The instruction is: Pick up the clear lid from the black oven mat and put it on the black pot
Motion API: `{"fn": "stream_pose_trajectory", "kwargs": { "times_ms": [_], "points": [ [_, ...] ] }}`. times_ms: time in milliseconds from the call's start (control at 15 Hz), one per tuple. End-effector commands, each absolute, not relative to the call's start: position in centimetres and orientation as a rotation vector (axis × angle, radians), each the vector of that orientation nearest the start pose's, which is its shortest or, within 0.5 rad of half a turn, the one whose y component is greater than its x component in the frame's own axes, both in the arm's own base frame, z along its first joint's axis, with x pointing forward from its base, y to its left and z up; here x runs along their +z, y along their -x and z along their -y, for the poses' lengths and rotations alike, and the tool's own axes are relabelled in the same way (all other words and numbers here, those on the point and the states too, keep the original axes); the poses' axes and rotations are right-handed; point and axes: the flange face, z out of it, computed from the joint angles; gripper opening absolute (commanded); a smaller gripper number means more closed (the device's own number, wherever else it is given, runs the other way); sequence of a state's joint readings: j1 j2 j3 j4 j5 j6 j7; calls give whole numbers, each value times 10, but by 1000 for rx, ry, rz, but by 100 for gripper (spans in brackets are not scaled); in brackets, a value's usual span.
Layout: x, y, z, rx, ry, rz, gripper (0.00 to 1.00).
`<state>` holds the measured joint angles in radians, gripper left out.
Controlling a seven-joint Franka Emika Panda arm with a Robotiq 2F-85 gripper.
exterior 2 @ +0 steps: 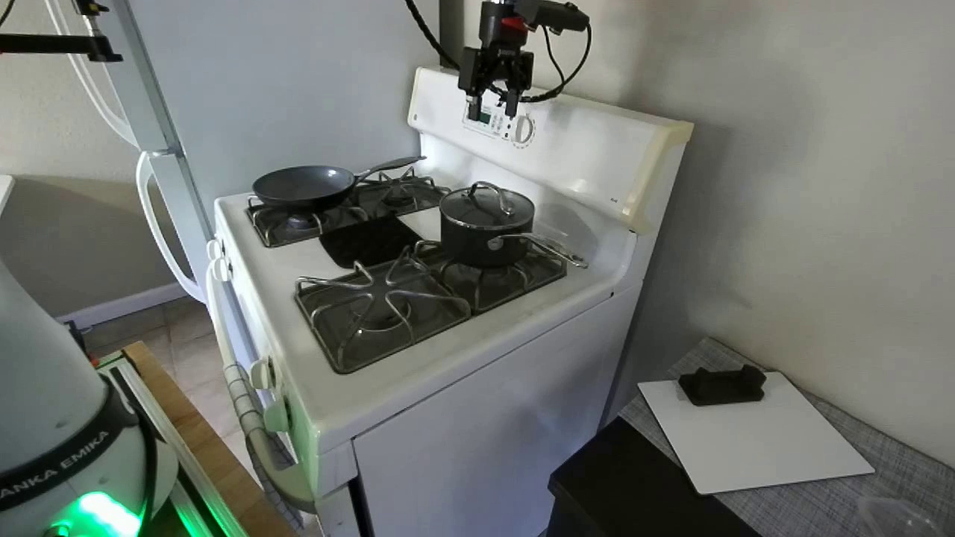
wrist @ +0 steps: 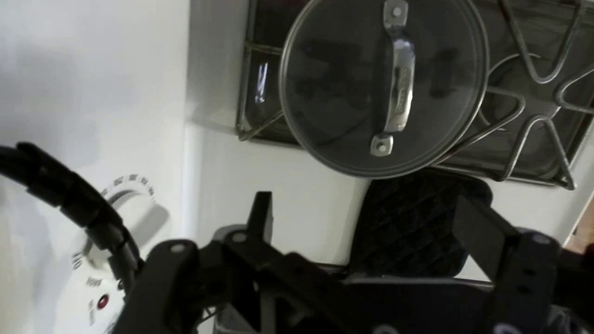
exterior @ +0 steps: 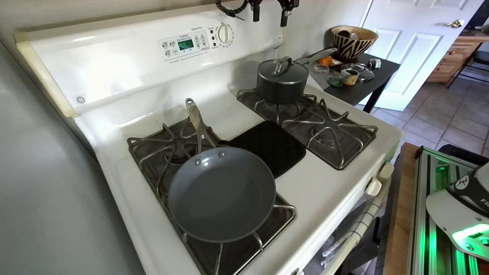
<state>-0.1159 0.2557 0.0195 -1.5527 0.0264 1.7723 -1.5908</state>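
In an exterior view, the round see-through glass lid with a metal rim (exterior: 283,71) sits on the small dark grey-black cylindrical pot (exterior: 282,91) over the rear burner (exterior: 277,110), while the flat black quilted mat (exterior: 267,147) lies on the white stovetop (exterior: 317,179) with no lid on it, partly hidden by the wide grey frying pan (exterior: 223,193); the black two-fingered gripper (exterior: 270,17), cropped by the top edge, hangs high above. In an exterior view that shows the pot's long metal handle (exterior 2: 541,242), the lid looks level and seated, and the gripper hangs well apart from it. The wrist view shows the fingers spread wide with nothing between them, and the lid's arched metal strap (wrist: 402,86) standing off the glass, fastened at both ends. By these signs the placing looks done. Should the lid need reseating, that strap is the place to take hold: pinch across its narrow width at mid-span. I would expect a stiff piece with some weight to it, its glass liable to chip if knocked; the smooth strap may slip, and an off-centre pinch could let the lid tilt. The slick rim and glass offer a poor hold.
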Motion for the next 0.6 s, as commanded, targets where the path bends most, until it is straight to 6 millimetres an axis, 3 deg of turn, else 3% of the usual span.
{"fn": "stream_pose_trajectory", "kwargs": {
  "times_ms": [0,333,533],
  "points": [
    [512,-602,50,-159,2386,2111,100],
    [518,-563,37,-198,2512,2153,100],
    [515,-542,29,-102,2595,2114,100]
  ]
}}
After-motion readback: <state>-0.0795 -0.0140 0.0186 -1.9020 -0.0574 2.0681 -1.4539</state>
